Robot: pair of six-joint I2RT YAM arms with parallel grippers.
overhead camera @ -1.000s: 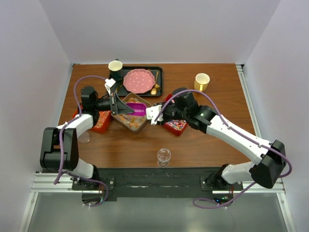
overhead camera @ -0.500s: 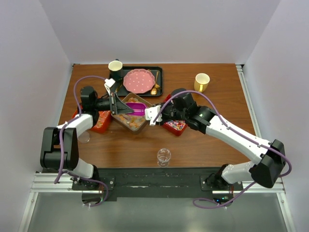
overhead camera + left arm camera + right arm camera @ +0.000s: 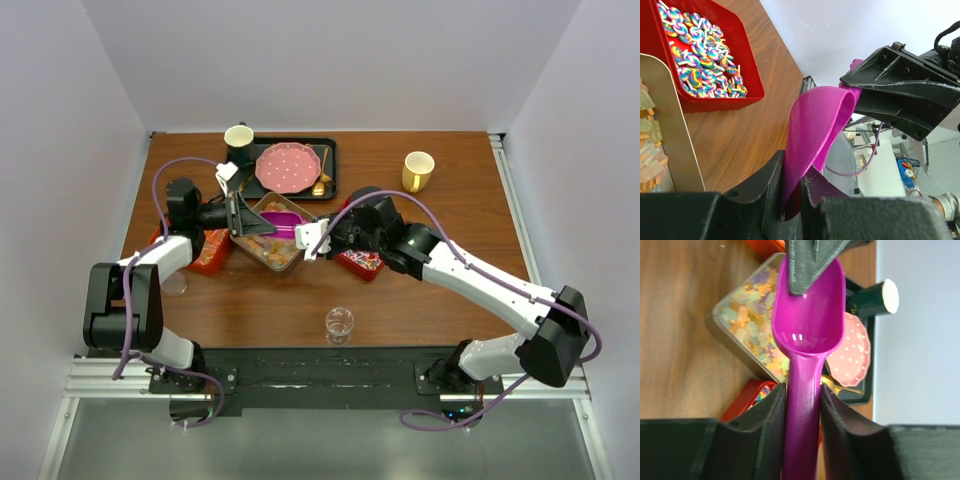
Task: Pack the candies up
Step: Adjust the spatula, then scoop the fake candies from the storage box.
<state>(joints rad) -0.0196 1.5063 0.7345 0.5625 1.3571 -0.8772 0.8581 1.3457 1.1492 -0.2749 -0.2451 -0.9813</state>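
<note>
**Scoop (image 3: 807, 325) held at both ends above the tin (image 3: 675, 145).** The left gripper (image 3: 792, 197) clamps the front lip of the bowl. The right gripper (image 3: 802, 392) has its fingers pressed against both sides of the handle. The bowl is empty.

The candies are not yet packed. Pastel sugared gummies (image 3: 742, 322) fill the tin at centre, directly below the scoop. Swirled pieces (image 3: 700, 50) fill the red tray (image 3: 752, 70) just right of the tin. A second red tray (image 3: 213, 262) at the left is largely hidden by the left arm.

The pieces look small, light and loose, so they would probably roll or scatter if tipped. The gummies appear soft, and their sugar coat should keep them from clumping. They are better lifted in bulk with the scoop than pinched singly.

The scoop seems to be stiff, glossy plastic and may be slippery. The handle is the sound place to hold it, and a grip on the lip would obstruct loading.
</note>
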